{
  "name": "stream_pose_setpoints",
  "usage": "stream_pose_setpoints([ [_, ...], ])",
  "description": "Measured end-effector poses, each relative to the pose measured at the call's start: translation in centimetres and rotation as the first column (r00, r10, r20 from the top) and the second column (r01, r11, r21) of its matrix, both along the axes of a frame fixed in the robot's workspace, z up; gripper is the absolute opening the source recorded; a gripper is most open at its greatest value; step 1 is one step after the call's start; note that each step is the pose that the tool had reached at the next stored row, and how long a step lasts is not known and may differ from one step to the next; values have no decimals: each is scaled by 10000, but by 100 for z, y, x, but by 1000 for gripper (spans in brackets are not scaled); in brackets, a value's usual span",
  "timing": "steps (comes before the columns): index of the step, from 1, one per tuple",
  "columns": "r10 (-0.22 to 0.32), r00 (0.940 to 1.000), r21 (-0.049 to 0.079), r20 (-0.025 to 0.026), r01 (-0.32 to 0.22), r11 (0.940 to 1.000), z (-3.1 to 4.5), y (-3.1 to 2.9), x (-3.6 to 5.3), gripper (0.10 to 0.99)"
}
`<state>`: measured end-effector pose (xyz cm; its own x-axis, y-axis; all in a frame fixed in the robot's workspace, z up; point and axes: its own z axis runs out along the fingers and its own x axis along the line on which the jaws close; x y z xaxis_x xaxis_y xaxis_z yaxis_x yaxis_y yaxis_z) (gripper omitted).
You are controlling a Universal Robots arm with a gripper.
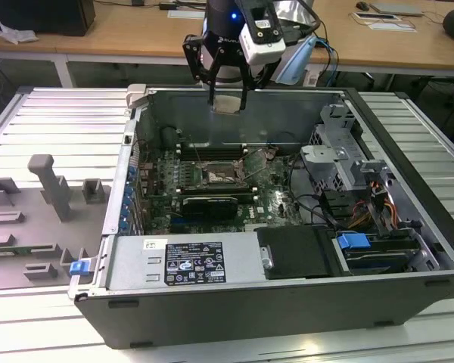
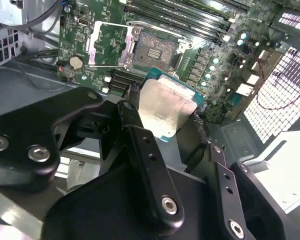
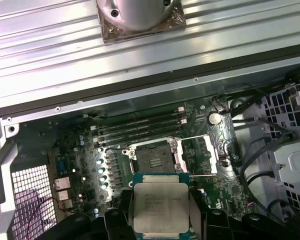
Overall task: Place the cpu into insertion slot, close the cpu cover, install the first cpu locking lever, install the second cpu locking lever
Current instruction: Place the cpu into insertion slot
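My gripper (image 1: 228, 100) hangs above the inside of the open computer case, shut on the cpu (image 1: 228, 103), a pale silver square chip. In both wrist views the cpu (image 2: 165, 105) (image 3: 160, 207) sits flat between the black fingers (image 2: 132, 120), gripped by two opposite edges. The insertion slot (image 1: 225, 172) (image 2: 156, 50) (image 3: 154, 159) lies below on the green motherboard, bare, with its contact field exposed. The cpu cover (image 2: 107, 45) (image 3: 202, 155) is swung open beside the slot. A thin wire locking lever (image 2: 157, 26) stands raised along the slot's edge.
Long memory slots (image 1: 212, 147) run behind the socket and a long black card (image 1: 209, 204) lies in front of it. A labelled power supply (image 1: 185, 261), a drive cage (image 1: 340, 162) and cables fill the case's front and right. Grey fixtures (image 1: 49, 189) stand outside at the exterior view's left.
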<state>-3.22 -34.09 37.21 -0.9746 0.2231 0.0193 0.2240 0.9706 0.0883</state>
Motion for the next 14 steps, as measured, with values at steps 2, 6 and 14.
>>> stream_pose_setpoints([
  [2, -187, 9998, 0, 0, 187, 9998, 0, 0, 0, 537],
  [6, -628, 9980, -5, 0, 628, 9980, -2, 0, -1, 537],
  [14, -1871, 9823, -6, 0, 1871, 9823, -9, 0, -1, 537],
])
